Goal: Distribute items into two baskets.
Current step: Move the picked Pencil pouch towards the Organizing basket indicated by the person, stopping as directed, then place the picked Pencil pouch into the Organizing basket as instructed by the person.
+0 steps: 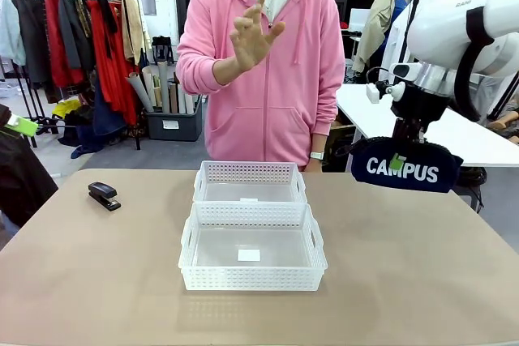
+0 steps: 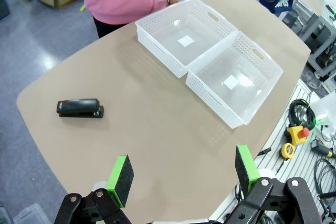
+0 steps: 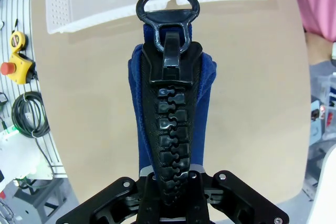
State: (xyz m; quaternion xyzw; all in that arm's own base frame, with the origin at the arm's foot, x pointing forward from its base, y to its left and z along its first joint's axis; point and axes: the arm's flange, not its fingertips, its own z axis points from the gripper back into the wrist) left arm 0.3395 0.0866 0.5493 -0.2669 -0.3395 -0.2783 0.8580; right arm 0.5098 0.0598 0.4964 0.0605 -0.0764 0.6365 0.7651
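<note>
My right gripper (image 1: 397, 160) is shut on the navy "CAMPUS" zip pouch (image 1: 405, 166) and holds it in the air above the table's far right edge. The right wrist view looks along the pouch (image 3: 170, 108), its black zip and ring pull (image 3: 168, 4) pointing toward the baskets. Two white lattice baskets stand end to end at mid-table, both with nothing inside: the near basket (image 1: 253, 281) and the far basket (image 1: 250, 173). The black stapler (image 1: 104, 195) lies at the far left of the table. My left gripper (image 2: 181, 174) hangs open high over the table, the stapler (image 2: 80, 108) below it.
A person in a pink hoodie (image 1: 263, 79) stands at the far side with one hand (image 1: 253, 34) raised, open. A yellow emergency-stop box, another small yellow thing and cables lie off the table's edge (image 2: 294, 140). A clothes rack (image 1: 73, 46) stands behind on the left.
</note>
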